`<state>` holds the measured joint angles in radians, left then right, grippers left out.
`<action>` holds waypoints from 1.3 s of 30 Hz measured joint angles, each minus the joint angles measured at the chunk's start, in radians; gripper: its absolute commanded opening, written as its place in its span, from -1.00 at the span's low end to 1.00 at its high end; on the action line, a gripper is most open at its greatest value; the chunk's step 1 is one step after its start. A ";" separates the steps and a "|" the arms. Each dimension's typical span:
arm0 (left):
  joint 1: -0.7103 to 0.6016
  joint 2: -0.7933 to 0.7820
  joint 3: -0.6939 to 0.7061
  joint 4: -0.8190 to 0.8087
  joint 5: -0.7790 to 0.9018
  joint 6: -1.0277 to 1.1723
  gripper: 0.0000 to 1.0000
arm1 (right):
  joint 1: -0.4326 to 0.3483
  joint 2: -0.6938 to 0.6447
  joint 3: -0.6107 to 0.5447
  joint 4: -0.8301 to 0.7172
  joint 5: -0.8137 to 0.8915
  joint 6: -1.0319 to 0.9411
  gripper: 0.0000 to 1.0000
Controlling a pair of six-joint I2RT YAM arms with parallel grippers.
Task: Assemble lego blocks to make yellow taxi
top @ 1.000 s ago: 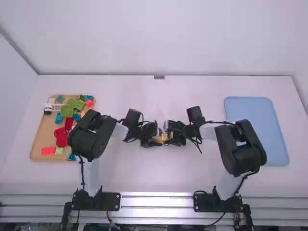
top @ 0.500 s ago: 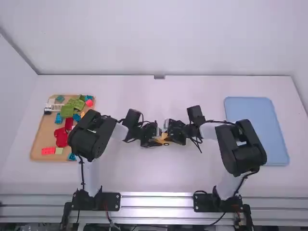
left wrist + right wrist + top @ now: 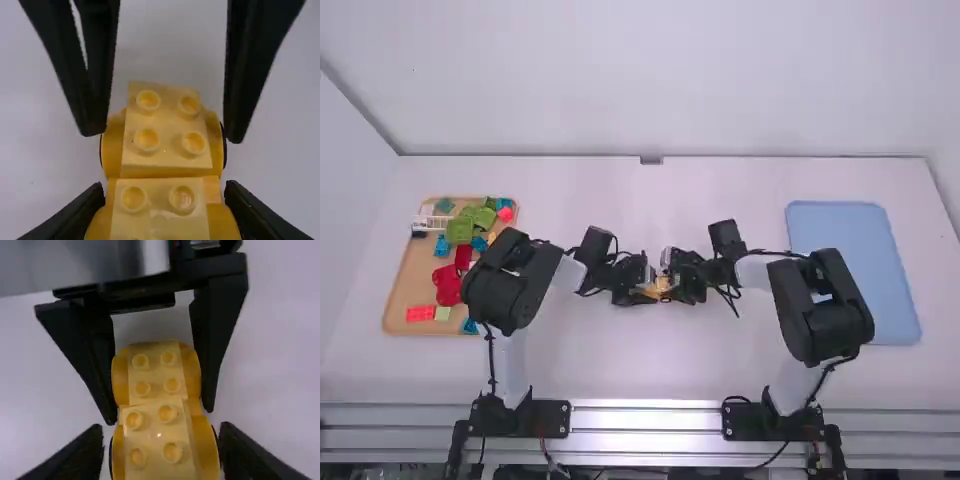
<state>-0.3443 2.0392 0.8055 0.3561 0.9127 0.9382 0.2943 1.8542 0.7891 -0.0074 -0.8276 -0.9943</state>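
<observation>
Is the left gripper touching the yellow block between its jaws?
Touching: right wrist view shows the left gripper with jaws against both sides of the yellow block.

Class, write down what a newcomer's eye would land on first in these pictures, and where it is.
Probably the yellow studded blocks, near the middle of the table between the left end effector and the right end effector. Next, likely the red and green blocks on the tan tray at the table's left. The wide pale blue tray stands out at the right.
</observation>
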 measured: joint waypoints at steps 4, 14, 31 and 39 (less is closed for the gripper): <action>0.000 0.000 0.000 0.000 0.000 0.000 -0.14 | 0.000 0.000 0.010 -0.002 -0.013 -0.002 0.44; 0.000 0.000 0.000 0.000 0.000 0.000 -0.14 | -0.035 -0.011 0.064 -0.076 -0.111 -0.080 -1.00; 0.007 0.000 0.000 0.003 -0.007 0.003 -0.18 | 0.031 0.053 0.090 -0.013 -0.006 0.042 -1.00; 0.000 0.000 -0.001 -0.001 0.004 0.004 -0.24 | 0.015 0.052 0.100 -0.095 -0.027 -0.022 -1.00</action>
<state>-0.3443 2.0392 0.8047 0.3553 0.9165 0.9421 0.3092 1.9060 0.8886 -0.1024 -0.8543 -1.0161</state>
